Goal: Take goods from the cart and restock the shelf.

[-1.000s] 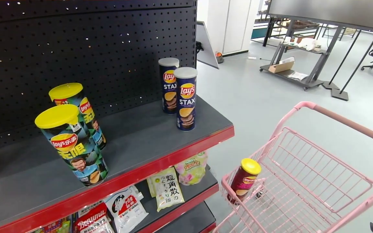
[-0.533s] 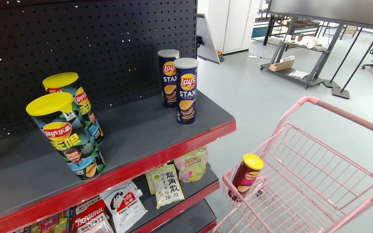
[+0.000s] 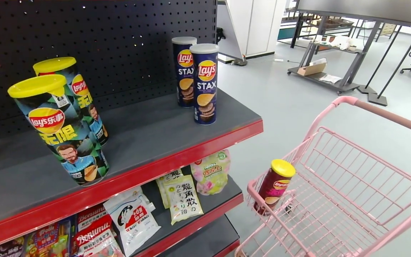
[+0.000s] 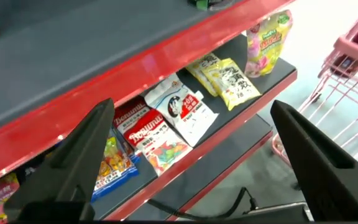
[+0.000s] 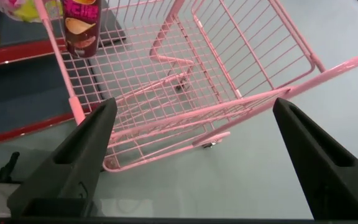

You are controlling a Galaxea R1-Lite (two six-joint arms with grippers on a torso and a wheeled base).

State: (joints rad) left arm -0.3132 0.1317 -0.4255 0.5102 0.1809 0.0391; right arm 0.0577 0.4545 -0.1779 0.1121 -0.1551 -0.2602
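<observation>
Since the earlier frames the whole head view has been shifted: the goods on the shelf (image 3: 162, 132) are now seen higher in the picture, and more of the lower shelf (image 3: 205, 210) is exposed. No shift among the goods themselves can be made out, and the maroon can (image 3: 276, 184) is found in the same corner of the cart (image 3: 334, 107) as before.

That yellow-lidded maroon can is stood inside the pink wire cart, in the corner nearest the shelf and against the wire wall. On the grey top of the shelf, two blue cans (image 3: 205, 85) are set upright one behind the other near the right end. Two larger yellow-lidded cans (image 3: 61, 132) are set likewise toward the left, before the black pegboard (image 3: 102, 43). Snack bags (image 3: 134, 221) are laid along the lower shelf.

The left tool (image 4: 191, 106) is held before the lower shelf, its fingers spread wide with nothing between them. The right tool (image 5: 194, 102) is held over the cart, likewise spread wide and grasping nothing, well apart from the maroon can (image 5: 82, 28).
</observation>
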